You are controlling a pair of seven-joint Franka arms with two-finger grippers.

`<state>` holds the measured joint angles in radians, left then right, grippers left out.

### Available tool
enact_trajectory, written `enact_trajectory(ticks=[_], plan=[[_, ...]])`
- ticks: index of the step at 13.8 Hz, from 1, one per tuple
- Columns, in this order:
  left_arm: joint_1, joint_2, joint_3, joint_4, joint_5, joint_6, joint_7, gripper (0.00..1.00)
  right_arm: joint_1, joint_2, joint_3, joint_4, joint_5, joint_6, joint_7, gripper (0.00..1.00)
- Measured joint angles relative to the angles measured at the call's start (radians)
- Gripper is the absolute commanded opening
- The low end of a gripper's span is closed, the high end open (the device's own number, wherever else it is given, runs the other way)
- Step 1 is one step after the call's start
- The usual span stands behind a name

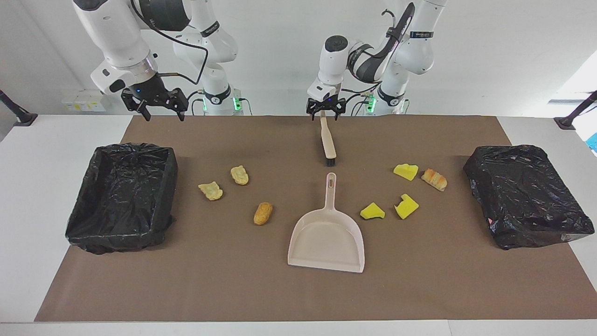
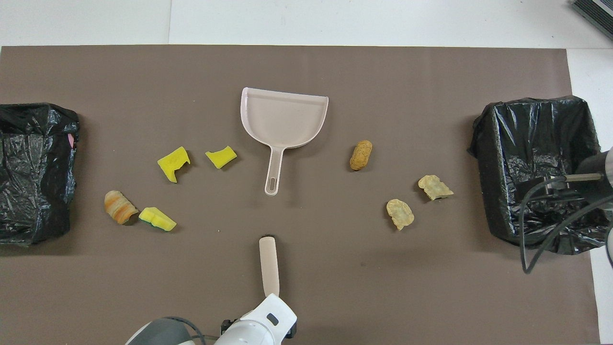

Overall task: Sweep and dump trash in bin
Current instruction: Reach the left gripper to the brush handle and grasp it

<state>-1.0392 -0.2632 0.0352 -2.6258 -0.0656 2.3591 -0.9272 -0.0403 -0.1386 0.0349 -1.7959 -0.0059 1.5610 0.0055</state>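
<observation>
Left end effector (image 1: 324, 113): it is over the handle end of the hand brush (image 1: 327, 136), fingers spread wide, one on each side of the handle; whether they touch it cannot be told.
Right end effector (image 1: 161, 109): it hangs in the air with fingers wide and nothing between them, at the open bin (image 1: 123, 196); this arm waits.
Hand brush: it lies on the table, long axis running away from the robots, bristles pointing to the dustpan (image 1: 327, 235).
Dustpan: handle points toward the robots, in one line with the brush; the mouth opens away from them.
Sponge chunks (image 1: 406, 171) (image 1: 372, 211) (image 1: 406, 206): three yellow pieces toward the left arm's end of the table, pointing different ways.
Striped lump (image 1: 434, 179): just beside the sponge chunk nearest to the robots, long axis slanted.
Other bread-like lumps (image 1: 239, 175) (image 1: 211, 190) (image 1: 263, 213): toward the right arm's end, between dustpan and open bin; the golden-brown one is oblong, its long axis almost along the dustpan handle.
Second bin (image 1: 526, 200): at the left arm's end, wrapped in black bag.
</observation>
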Motion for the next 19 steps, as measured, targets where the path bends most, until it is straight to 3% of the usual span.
enact_trajectory(ticks=[2, 7, 8, 10, 11, 15, 19], plan=[[0.0, 0.008, 0.003, 0.0, 0.0, -0.001, 0.0, 0.43, 0.001, -0.009, 0.0, -0.013, 0.0, 0.001, 0.0, 1.0], [0.0, 0.014, 0.015, 0.008, 0.0, -0.004, -0.001, 0.41, 0.006, -0.016, 0.0, -0.024, 0.0, 0.002, 0.0, 1.0], [0.0, 0.015, 0.016, 0.008, 0.0, -0.005, -0.001, 0.35, 0.007, -0.017, 0.0, -0.024, 0.0, 0.002, 0.0, 1.0], [0.0, 0.017, 0.017, 0.01, 0.0, -0.008, -0.001, 0.07, 0.007, -0.018, 0.0, -0.025, 0.0, 0.002, 0.0, 1.0], [0.0, 0.018, 0.018, 0.014, 0.0, -0.015, -0.001, 0.0, 0.007, -0.019, 0.002, -0.026, 0.0, 0.006, 0.0, 1.0], [0.041, 0.026, 0.025, 0.077, 0.005, -0.079, 0.0, 0.0, 0.026, -0.018, 0.03, -0.042, 0.007, 0.07, 0.012, 1.0], [0.184, 0.019, 0.035, 0.212, 0.027, -0.258, 0.052, 0.0, 0.12, 0.003, 0.05, -0.063, 0.008, 0.196, 0.14, 1.0]])
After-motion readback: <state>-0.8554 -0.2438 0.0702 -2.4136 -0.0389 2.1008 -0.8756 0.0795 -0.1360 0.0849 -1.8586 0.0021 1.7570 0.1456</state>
